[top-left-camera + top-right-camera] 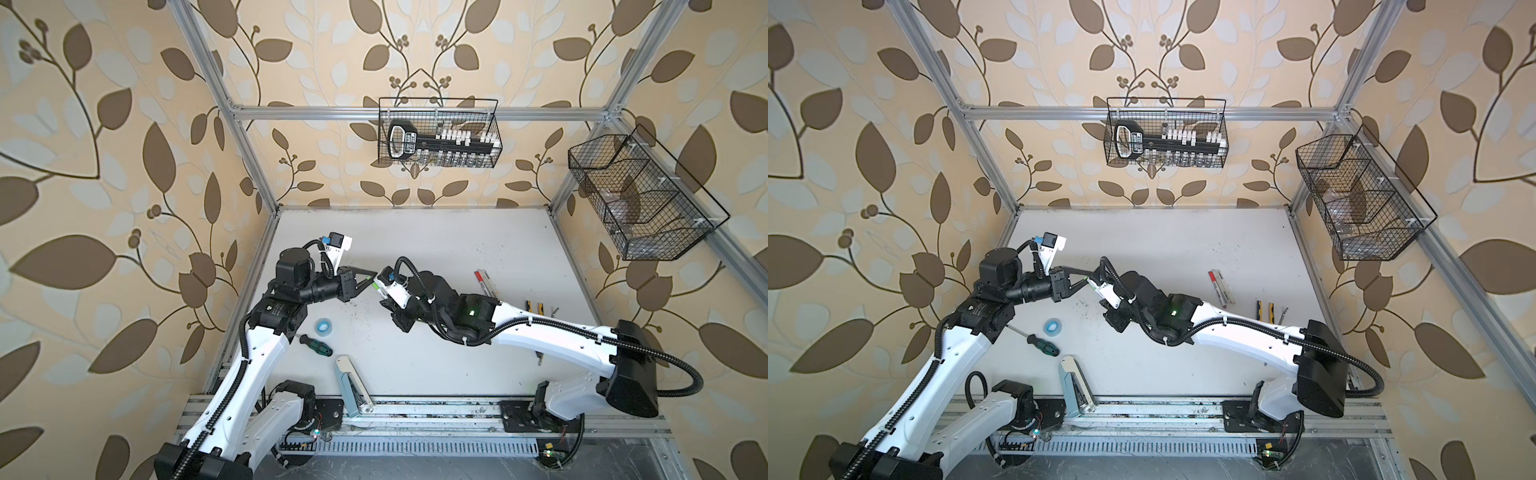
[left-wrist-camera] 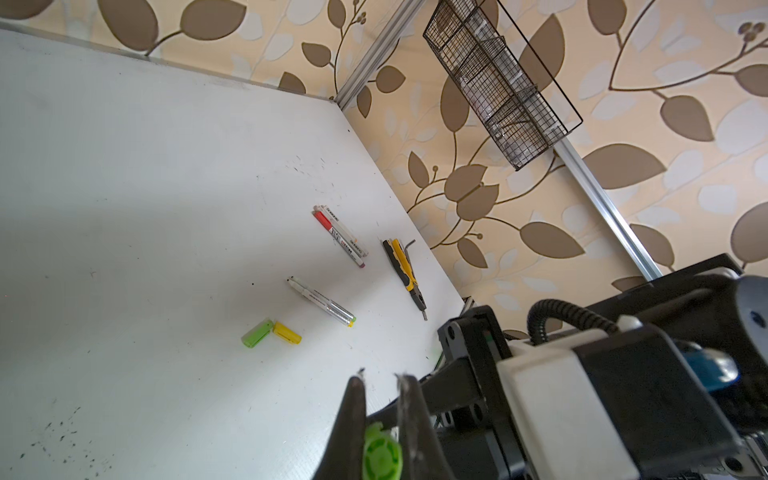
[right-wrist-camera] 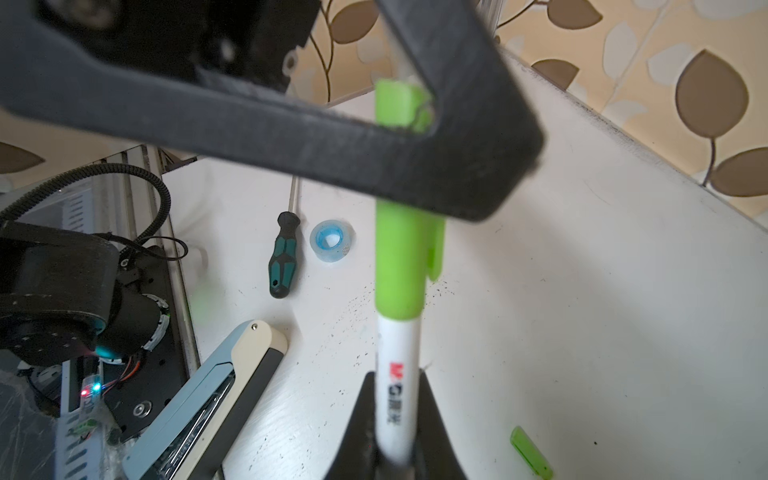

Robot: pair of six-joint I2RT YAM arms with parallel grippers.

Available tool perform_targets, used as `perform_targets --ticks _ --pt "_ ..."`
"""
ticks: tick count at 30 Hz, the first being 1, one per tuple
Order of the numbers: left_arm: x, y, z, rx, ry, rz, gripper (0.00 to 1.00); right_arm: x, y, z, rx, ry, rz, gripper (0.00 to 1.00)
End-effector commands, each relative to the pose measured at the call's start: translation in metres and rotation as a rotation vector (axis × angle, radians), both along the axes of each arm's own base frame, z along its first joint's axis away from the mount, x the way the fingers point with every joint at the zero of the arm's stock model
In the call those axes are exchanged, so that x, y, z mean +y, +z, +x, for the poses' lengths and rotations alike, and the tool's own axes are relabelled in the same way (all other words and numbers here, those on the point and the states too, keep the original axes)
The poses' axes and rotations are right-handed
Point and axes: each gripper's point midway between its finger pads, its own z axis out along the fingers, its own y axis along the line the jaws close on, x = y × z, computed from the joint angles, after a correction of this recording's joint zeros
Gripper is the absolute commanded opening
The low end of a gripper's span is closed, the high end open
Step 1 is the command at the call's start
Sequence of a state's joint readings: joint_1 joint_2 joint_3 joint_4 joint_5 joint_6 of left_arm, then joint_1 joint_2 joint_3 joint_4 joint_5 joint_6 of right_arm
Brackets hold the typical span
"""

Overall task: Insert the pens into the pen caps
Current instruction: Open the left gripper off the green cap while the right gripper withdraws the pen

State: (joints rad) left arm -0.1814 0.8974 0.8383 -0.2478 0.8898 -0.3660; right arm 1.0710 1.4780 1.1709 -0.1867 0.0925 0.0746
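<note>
Green cap [image 3: 405,257]: it's sitting over the tip end of the pen [image 3: 397,340] I've got up in the air, with the white barrel coming straight out of its open end. Can't tell from here whether it's pushed all the way home.
Left hand [image 2: 381,378]: squeezed in on that cap, one finger on each side. On the left wrist view the cap's closed end pokes out between the fingers.
Right hand [image 3: 397,374]: clamped tight on the pen's white barrel, right at the printed logo, with the capped end sticking out ahead of the fingers.
Where it's happening: both hands meet nose to nose above the tabletop [image 2: 124,208], a bit left of the middle in both top views. Neither the pen nor the cap touches the surface.
Loose caps: a loose green cap [image 2: 257,332] and a yellow cap [image 2: 286,332] lie flat on the tabletop, ends meeting in a shallow V.
Pair of pens [image 2: 322,301]: flat, side by side and touching, just beside the yellow cap.
Bunch of pens [image 2: 340,237]: lying together over on the right side of the tabletop, one wearing a red cap [image 2: 323,219]. Honestly can't count them.
Pliers [image 2: 405,266]: yellow-and-black handles, near the right edge, next to that bunch but not touching it.
Front-left clutter: a screwdriver [image 3: 284,253] with a tape roll [image 3: 330,240] just beside its handle, and a pale blue stapler [image 3: 208,395] near the front rail.
</note>
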Motion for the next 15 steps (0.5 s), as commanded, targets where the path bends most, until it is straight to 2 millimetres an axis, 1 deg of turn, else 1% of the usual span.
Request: perform_targets --ticks 1,4,5,7,8,9,10,13,15 --pt "-0.014 -0.013 -0.03 0.095 -0.133 -0.007 0.0 0.027 0.053 -0.005 -0.064 0.071 0.2 0.0" --pt "-0.013 -0.013 -0.027 0.099 -0.114 -0.004 0.01 0.018 0.021 -0.016 0.015 0.08 0.138 0.0" --pt "-0.012 -0.013 -0.025 0.102 -0.108 -0.006 0.07 0.014 0.011 -0.02 0.039 0.081 0.113 0.0" --pt "-0.01 -0.012 -0.023 0.107 -0.09 -0.008 0.27 0.004 -0.013 -0.027 0.099 0.076 0.066 0.0" --pt "-0.01 -0.012 -0.022 0.108 -0.085 -0.009 0.32 -0.002 -0.023 -0.03 0.126 0.07 0.048 0.0" --pt "-0.008 -0.012 -0.021 0.104 -0.075 -0.006 0.43 -0.009 -0.036 -0.032 0.157 0.06 0.026 0.0" --pt "-0.006 -0.013 -0.019 0.105 -0.055 0.002 0.57 -0.017 -0.049 -0.033 0.189 0.041 0.001 0.0" --pt "0.0 -0.015 -0.015 0.101 -0.007 0.02 0.74 -0.043 -0.077 -0.031 0.257 -0.035 -0.068 0.0" --pt "0.003 -0.016 -0.013 0.101 0.012 0.028 0.85 -0.065 -0.09 -0.023 0.284 -0.111 -0.108 0.0"
